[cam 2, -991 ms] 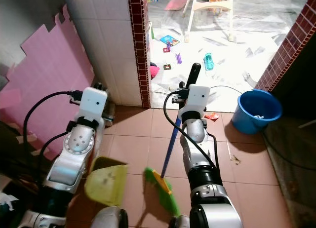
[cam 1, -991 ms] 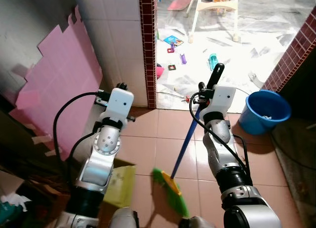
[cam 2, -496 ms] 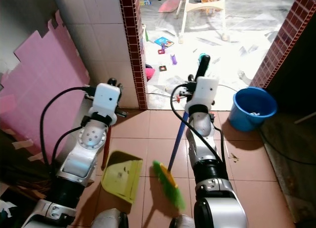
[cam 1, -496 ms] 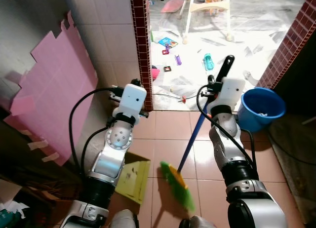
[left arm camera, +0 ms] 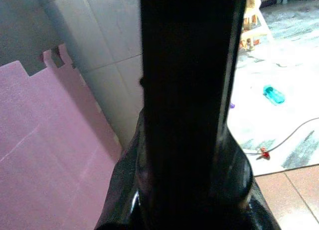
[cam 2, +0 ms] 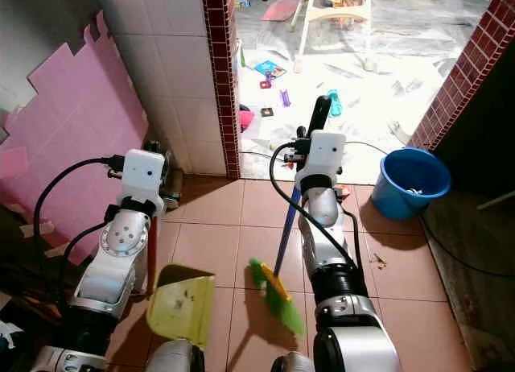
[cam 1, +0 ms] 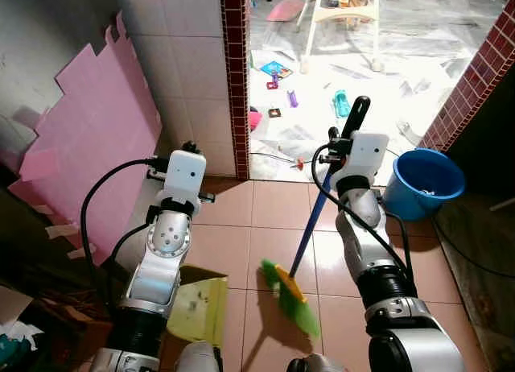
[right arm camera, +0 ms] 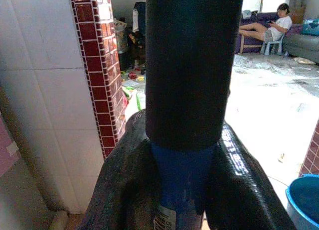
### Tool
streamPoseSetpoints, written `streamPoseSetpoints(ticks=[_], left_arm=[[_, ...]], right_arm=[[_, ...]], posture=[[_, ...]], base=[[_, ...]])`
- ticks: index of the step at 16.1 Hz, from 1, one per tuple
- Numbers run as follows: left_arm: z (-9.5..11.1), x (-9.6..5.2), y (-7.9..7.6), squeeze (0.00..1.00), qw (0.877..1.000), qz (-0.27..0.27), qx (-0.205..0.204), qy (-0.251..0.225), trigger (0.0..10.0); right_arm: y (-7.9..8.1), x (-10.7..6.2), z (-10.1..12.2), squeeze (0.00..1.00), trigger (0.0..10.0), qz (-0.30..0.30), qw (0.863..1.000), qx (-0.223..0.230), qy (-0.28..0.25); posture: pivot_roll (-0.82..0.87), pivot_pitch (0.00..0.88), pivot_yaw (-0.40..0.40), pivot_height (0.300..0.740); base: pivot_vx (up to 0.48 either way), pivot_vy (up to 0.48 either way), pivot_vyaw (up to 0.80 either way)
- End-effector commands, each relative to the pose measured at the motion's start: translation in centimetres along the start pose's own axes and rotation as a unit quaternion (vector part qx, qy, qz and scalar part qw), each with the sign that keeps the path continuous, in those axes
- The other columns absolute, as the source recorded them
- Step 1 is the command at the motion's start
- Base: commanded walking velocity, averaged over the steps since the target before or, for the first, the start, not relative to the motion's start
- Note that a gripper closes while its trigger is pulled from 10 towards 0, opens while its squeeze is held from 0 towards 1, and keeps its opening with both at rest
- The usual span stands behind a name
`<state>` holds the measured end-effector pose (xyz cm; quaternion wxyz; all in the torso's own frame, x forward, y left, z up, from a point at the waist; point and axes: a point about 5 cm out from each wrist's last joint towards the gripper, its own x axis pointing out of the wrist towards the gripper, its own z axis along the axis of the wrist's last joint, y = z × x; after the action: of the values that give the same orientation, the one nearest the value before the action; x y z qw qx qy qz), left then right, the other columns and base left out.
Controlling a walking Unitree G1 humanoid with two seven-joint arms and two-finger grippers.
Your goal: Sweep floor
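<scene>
Two tools are in your grippers. Your right gripper is clamped around the broom by its blue handle, just under the black grip, with the green bristles resting on the terracotta floor near your feet. Your left gripper is closed on a dark handle, and the yellow dustpan sits low on the left, just beside the bristles. To the right, a blue bucket stands by the brick doorway. Toys litter the far white floor.

Head stereo eyes look down together at tiled floor; wrist cameras peer closely along gripped handles.
</scene>
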<state>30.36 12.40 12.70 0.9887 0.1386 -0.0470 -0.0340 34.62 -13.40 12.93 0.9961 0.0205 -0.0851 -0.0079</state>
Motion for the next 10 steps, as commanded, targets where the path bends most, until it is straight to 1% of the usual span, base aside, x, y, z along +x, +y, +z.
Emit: streamPoseSetpoints(ticks=[1,6,10], left_arm=[[1.9,0.3,0.0,0.00,0.999,-0.005,0.001,-0.042,10.0],[1.8,0.0,-0.6,0.00,0.999,-0.017,-0.008,-0.038,10.0],[1.8,0.0,-0.2,0.00,0.999,-0.010,-0.007,-0.038,10.0]], right_arm=[[0.2,-0.1,0.0,0.00,10.0,0.003,1.000,0.002,0.003],[0.5,-0.3,-0.2,0.00,10.0,0.012,1.000,0.001,0.012],[1.3,-0.1,0.0,0.00,10.0,0.027,1.000,0.005,0.013]], posture=[[0.02,0.000,-0.015,0.740],[0.02,0.000,-0.034,0.740],[0.02,0.000,-0.042,0.740]], base=[[0.000,-0.319,0.00],[0.000,-0.324,0.00],[0.000,-0.335,0.00]])
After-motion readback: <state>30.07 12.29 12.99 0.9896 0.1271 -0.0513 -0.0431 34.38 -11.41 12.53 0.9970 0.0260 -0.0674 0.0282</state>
